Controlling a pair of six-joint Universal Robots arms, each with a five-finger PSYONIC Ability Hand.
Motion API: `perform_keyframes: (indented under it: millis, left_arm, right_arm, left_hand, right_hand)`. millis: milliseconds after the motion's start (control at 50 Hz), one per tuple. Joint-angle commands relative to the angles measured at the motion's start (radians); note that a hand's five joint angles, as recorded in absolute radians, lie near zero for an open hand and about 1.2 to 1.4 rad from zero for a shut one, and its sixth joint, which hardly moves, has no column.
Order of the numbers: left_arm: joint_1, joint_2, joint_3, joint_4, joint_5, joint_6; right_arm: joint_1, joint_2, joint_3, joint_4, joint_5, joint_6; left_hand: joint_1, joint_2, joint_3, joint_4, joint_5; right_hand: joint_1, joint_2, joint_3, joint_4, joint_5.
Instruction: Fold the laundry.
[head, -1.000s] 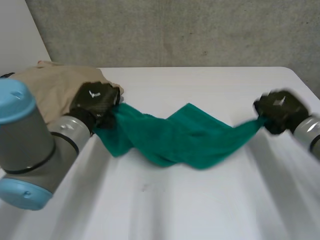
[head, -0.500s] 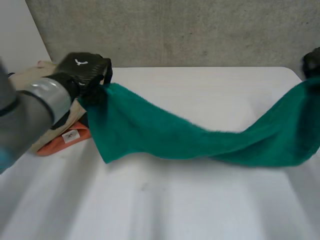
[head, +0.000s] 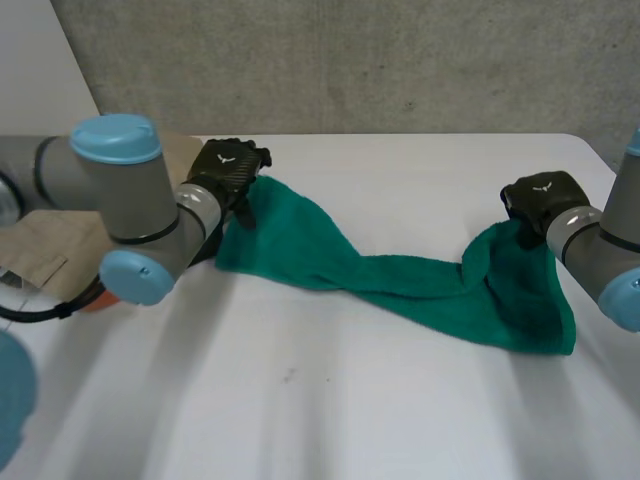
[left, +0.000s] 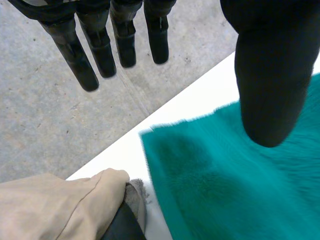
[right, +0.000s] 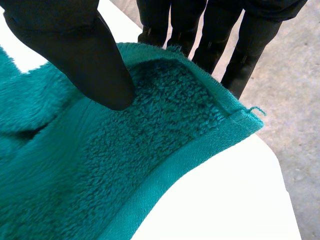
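- Grey concrete wall (head: 400, 60) behind white table (head: 400, 420); green towel (head: 420, 285) lies across the table's far half, strung btwn both hands.
- Head view gives the full span: towel twisted once near mid-length, wide flat end by left hand (head: 232, 168), other end bunched and lapped over itself below right hand (head: 538, 197).
- Head view also has beige garment (head: 45, 240) at table's left side, partly under left arm (head: 130, 200).
- Left wrist view adds finger detail: left fingers (left: 80, 60) straight, spread well away from left thumb (left: 270, 90), so hand is slack, not clamping towel. Towel corner lies flat on table beneath the thumb; can't tell if thumb tip touches the pile. Beige garment just beside that corner.
- Right wrist view: towel corner raised, hem standing against right fingers (right: 215, 30), right thumb (right: 85, 65) pressed on the terry side, so corner is pinched. Loose thread (right: 256, 110) sticks out at corner tip.
- Towel look: deep green terry, looped pile, flat hem band along edge.
- Pose: left hand back-up at towel's far-left corner; right hand back-up at far-right corner.
- Both wrist views show concrete floor (left: 50, 115) past table edge.
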Motion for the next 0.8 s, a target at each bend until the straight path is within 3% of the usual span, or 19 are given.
perform_keyframes:
  millis: [20,140,320,680,740,760,780,800]
  left_arm:
    - [0.004,0.194,-0.328,0.073,0.004,0.011]
    - [0.026,0.183,-0.385,0.081,0.023,0.086]
    - [0.075,-0.016,-0.232,0.079,0.096,0.246]
    - [0.07,-0.242,0.014,0.09,0.139,0.254]
    - [0.066,-0.276,0.059,0.09,0.139,0.252]
    - [0.064,-0.28,0.069,0.092,0.139,0.251]
    - [0.061,-0.285,0.089,0.095,0.136,0.246]
    - [0.06,-0.285,0.099,0.101,0.127,0.245]
  right_arm:
    - [-0.01,-0.015,0.059,0.005,-0.015,-0.003]
    - [-0.01,-0.022,0.085,0.005,-0.03,-0.003]
    - [-0.005,-0.022,0.116,0.005,-0.05,-0.003]
    - [-0.005,-0.022,0.142,-0.007,-0.053,-0.003]
    - [-0.007,-0.022,0.146,-0.015,-0.053,-0.003]
    - [-0.007,-0.022,0.146,-0.017,-0.053,-0.003]
    - [-0.008,-0.022,0.148,-0.017,-0.053,-0.003]
    - [-0.01,-0.022,0.149,-0.017,-0.053,-0.003]
  left_hand:
    - [0.357,0.366,0.37,0.368,0.366]
    - [0.386,0.396,0.4,0.398,0.395]
    - [0.331,0.34,0.344,0.342,0.34]
    - [0.313,0.322,0.326,0.324,0.322]
    - [0.5,0.509,0.513,0.511,0.509]
    - [0.632,0.641,0.645,0.643,0.641]
    - [1.002,1.011,1.015,1.013,1.011]
    - [1.031,1.041,1.045,1.043,1.04]
  right_hand:
    - [0.262,0.219,0.209,0.2,0.234]
    - [0.262,0.219,0.209,0.2,0.234]
    - [0.262,0.219,0.209,0.2,0.234]
    - [0.262,0.219,0.209,0.2,0.234]
    - [0.262,0.219,0.209,0.2,0.234]
    - [0.262,0.219,0.209,0.2,0.234]
    - [0.262,0.219,0.209,0.2,0.234]
    - [0.262,0.219,0.209,0.2,0.234]
